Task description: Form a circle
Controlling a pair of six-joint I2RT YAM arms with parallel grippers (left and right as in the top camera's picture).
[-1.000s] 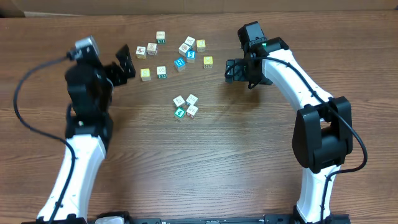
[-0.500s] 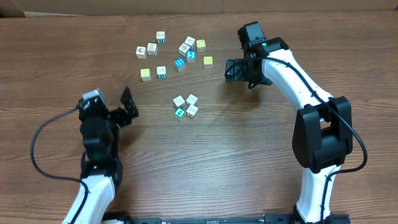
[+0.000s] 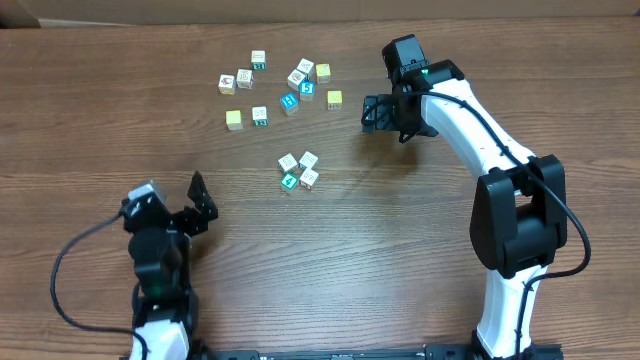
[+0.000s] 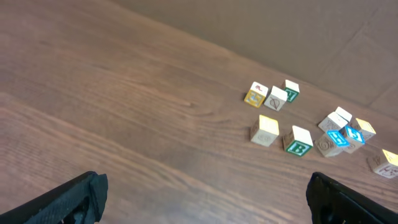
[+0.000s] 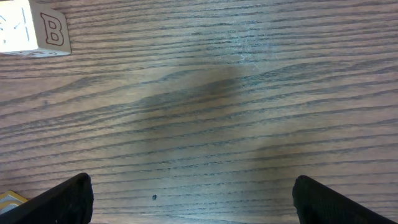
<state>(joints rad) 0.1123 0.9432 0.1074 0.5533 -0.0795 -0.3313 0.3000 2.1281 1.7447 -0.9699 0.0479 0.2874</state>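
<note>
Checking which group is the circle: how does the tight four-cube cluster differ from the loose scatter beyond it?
The four-cube cluster is packed tight; the scatter is spread loosely and holds more cubes. The cluster shows three white tops and one teal; the scatter adds yellow and blue ones. Both are small letter cubes on the wooden table.

Left arm [image 3: 158, 262]: white and black, folded low at lower left of the overhead frame.
Left gripper [image 3: 203, 200]: black, jaws wide apart, empty.
Right arm [image 3: 470, 115]: white, stretched toward upper centre.
Right gripper [image 3: 368, 114]: black, jaws wide apart, empty.
</note>
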